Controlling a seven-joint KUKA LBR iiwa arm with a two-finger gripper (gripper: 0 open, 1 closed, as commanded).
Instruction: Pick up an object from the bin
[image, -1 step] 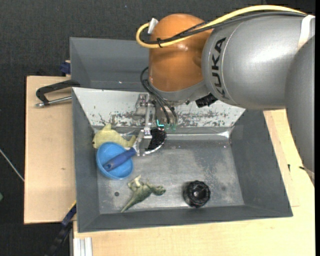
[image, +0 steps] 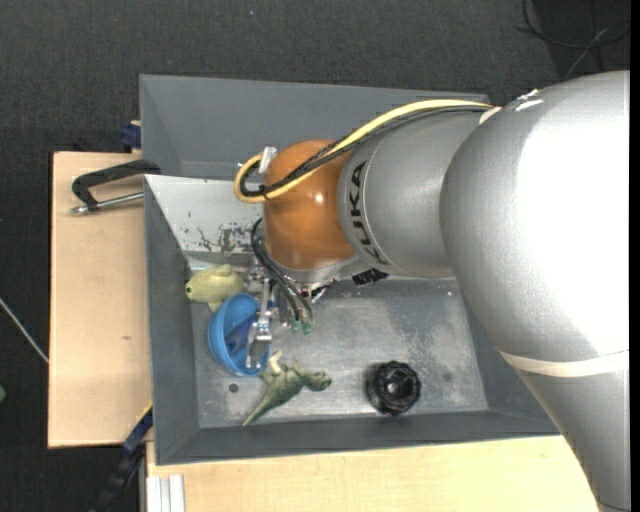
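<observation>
My gripper hangs below the orange wrist cover at the bin's left side, right over the edge of a blue plastic cup that lies on its side. A pale yellow-green soft toy lies just above the cup, against the left wall. Just below the gripper, a green toy dinosaur lies on the bin floor near the front wall. The cup's right part is hidden by the gripper.
A black round knob-like thing sits on the floor at the front right. The arm and its orange cover hide the back and the right of the bin. Bare grey floor shows between the dinosaur and the black thing.
</observation>
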